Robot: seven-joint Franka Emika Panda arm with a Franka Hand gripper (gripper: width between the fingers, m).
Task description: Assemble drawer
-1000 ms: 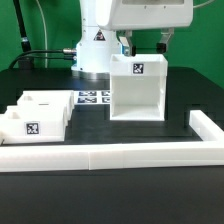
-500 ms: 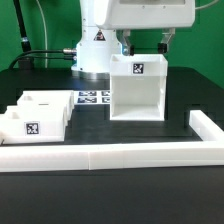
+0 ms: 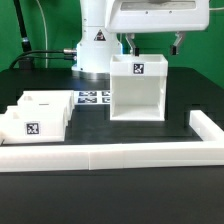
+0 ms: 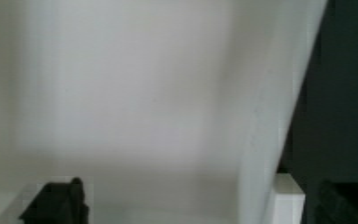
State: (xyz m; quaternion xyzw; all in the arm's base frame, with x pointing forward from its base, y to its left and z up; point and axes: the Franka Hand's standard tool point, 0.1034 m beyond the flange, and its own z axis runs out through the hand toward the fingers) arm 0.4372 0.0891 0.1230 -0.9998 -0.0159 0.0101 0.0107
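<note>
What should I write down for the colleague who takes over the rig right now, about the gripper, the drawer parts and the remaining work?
Gripper: open, holding nothing, just above the top of the casing's right wall in the exterior view.
Casing: upright, open front facing the exterior camera, empty inside.
Trays: on the exterior view's left, next to the marker board, outside the casing.
Done: no tray inserted yet.
Left: slide the trays into the casing.

No legible text; square tags [image 3: 138, 68] on casing [image 3: 135, 100], tray [image 3: 40, 112], marker board [image 3: 92, 93].
</note>
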